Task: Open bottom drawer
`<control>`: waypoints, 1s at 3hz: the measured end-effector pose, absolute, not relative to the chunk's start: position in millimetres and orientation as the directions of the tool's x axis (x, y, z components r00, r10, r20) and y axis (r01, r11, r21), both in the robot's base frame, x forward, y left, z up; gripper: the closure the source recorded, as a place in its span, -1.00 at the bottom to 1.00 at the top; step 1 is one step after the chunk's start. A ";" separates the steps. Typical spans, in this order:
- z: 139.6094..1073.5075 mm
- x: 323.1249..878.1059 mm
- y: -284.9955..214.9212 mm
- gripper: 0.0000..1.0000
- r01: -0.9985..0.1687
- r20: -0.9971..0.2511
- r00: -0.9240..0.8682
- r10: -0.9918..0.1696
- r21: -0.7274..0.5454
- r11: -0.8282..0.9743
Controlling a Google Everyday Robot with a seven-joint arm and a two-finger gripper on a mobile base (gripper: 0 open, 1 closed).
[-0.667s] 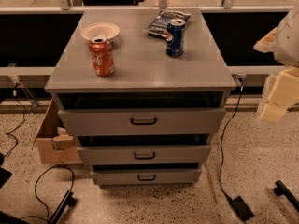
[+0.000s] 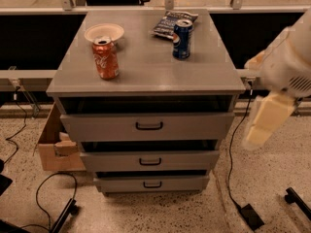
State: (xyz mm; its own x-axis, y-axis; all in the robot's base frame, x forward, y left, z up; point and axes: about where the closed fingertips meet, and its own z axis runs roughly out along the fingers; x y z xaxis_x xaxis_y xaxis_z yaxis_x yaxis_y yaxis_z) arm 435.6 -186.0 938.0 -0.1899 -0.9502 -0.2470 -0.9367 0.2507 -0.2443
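The grey cabinet [image 2: 146, 72] stands in the middle of the camera view with three drawer fronts stacked below its top. The bottom drawer [image 2: 121, 184] is the lowest and smallest front, with a small black loop handle [image 2: 152, 184]. Its front sits close under the middle drawer [image 2: 112, 161], with a thin dark gap above it. My gripper [image 2: 265, 123], cream-coloured on a white arm, hangs in the air to the right of the cabinet, level with the top drawer [image 2: 97, 127]. It is well above and to the right of the bottom drawer and touches nothing.
On the cabinet top stand a red cola can [image 2: 105, 58], a blue can [image 2: 181, 39], a white bowl [image 2: 104, 32] and a snack bag [image 2: 170, 22]. A cardboard box [image 2: 54, 147] sits on the floor at the left. Black cables [image 2: 232, 178] run along the floor on both sides.
My gripper and arm have moved left and down, closer to the cabinet's right side. The drawers and the things on top have not moved.
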 end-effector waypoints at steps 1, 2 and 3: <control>875.6 433.4 -157.4 -1.00 -0.944 -0.290 -0.187 -0.939 -0.211 0.254; 799.7 434.8 -118.4 -1.00 -0.953 -0.288 -0.178 -0.941 -0.186 0.238; 720.6 433.2 -76.8 -1.00 -0.956 -0.271 -0.200 -0.942 -0.157 0.248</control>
State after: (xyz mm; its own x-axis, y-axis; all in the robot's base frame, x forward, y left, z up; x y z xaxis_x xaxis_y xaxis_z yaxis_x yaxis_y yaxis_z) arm 433.2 -76.8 720.6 -0.2000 -0.9417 -0.2707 -0.9559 0.2482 -0.1571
